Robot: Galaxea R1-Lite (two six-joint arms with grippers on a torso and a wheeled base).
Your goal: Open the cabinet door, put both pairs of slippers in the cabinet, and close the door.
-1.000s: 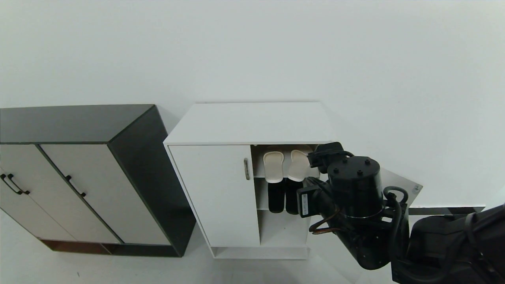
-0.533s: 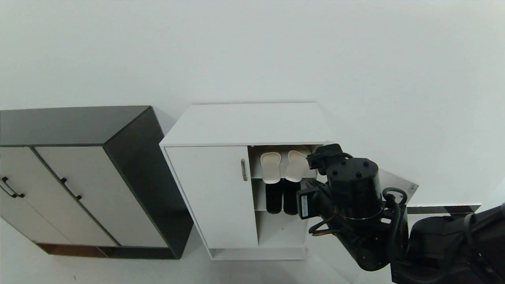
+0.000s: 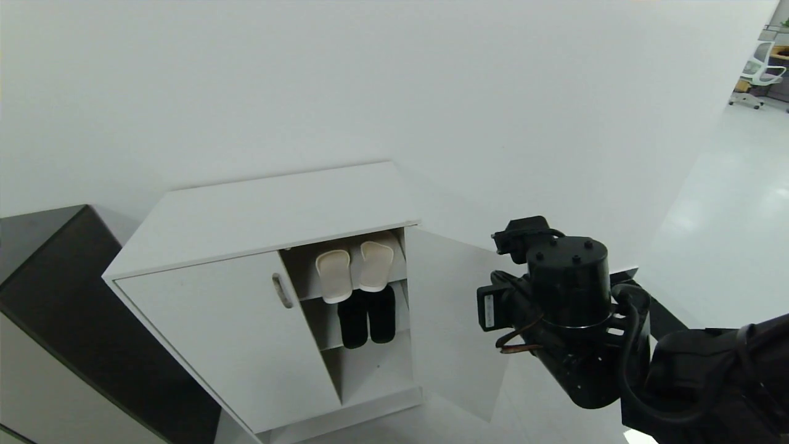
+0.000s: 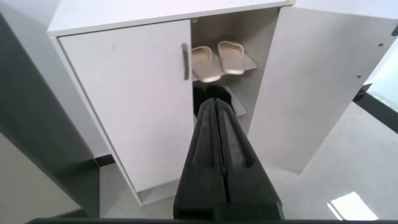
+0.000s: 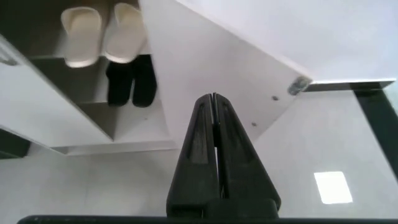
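The white cabinet (image 3: 271, 209) stands with its right door (image 3: 456, 314) swung open and its left door (image 3: 228, 339) closed. A white pair of slippers (image 3: 354, 271) lies on the upper shelf, and a black pair (image 3: 368, 320) on the shelf below. My right arm (image 3: 564, 290) hangs just right of the open door. In the right wrist view the right gripper (image 5: 214, 98) is shut and holds nothing, in front of the open door (image 5: 211, 62), with the white slippers (image 5: 102, 34) and black slippers (image 5: 130, 84) beyond. The left gripper (image 4: 216, 102) is shut and holds nothing, in front of the opening below the white slippers (image 4: 221, 59).
A dark cabinet (image 3: 74, 296) stands against the white one on its left. A plain white wall rises behind both. Open pale floor (image 3: 709, 234) stretches to the right, with an office chair (image 3: 757, 68) far off. A metal handle (image 3: 282, 290) sits on the closed door.
The head camera has turned right, so both cabinets sit further left and at an angle in the picture. The right arm holds about the same place in the view.
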